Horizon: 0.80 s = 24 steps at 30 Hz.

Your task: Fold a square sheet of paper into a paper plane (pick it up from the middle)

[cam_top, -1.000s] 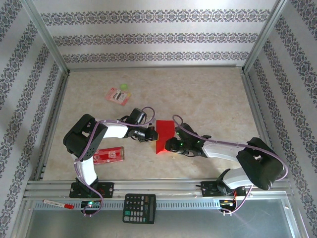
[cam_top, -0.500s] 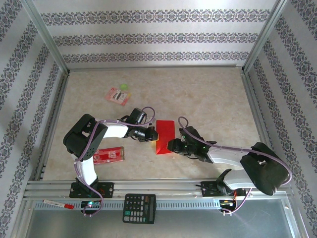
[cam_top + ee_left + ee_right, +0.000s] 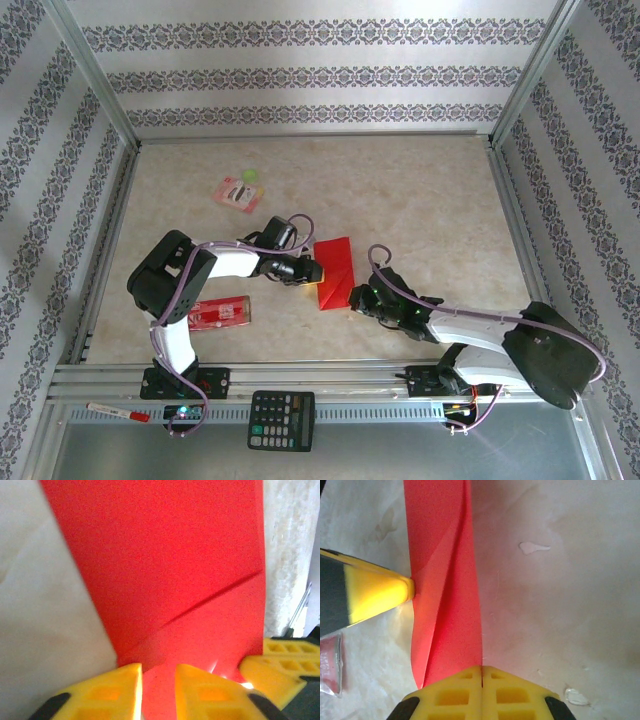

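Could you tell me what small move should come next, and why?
Probably slide the right gripper forward along the red sheet to press its fold flat: its fingers are shut at the near edge, the flap looks raised, and the left gripper is open at its side.

right gripper [image 3: 352,297] drew back toward the near edge and closed its jaws at the near end of the paper [image 3: 336,262], right elbow swung out rightward, left gripper [image 3: 318,271] parted its jaws slightly, paper settled flatter, diagonal crease exposed
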Each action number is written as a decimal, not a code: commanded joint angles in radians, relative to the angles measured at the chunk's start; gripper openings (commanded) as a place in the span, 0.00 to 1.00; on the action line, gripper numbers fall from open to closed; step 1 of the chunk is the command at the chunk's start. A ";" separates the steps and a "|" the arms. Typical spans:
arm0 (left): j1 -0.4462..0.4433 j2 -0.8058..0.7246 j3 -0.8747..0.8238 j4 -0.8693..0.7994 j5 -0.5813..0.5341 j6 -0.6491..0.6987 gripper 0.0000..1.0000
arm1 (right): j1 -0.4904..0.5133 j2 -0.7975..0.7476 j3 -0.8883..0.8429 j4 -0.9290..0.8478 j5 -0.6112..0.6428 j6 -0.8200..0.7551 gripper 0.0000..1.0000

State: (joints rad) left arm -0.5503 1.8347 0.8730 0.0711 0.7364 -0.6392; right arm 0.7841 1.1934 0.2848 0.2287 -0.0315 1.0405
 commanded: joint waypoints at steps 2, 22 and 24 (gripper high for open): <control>0.014 -0.081 0.016 0.005 0.012 -0.073 0.40 | -0.061 -0.073 0.112 -0.236 0.032 -0.198 0.00; 0.303 -0.378 -0.104 -0.080 -0.012 -0.143 0.45 | 0.213 0.327 0.667 -0.839 0.198 -0.595 0.02; 0.302 -0.371 -0.098 -0.083 -0.007 -0.149 0.45 | 0.236 0.337 0.649 -0.761 0.143 -0.567 0.02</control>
State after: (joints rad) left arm -0.2531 1.4742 0.7773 0.0063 0.7261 -0.7685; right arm 0.9943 1.5261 0.9493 -0.6258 0.1905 0.4229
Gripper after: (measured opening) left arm 0.448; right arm 0.040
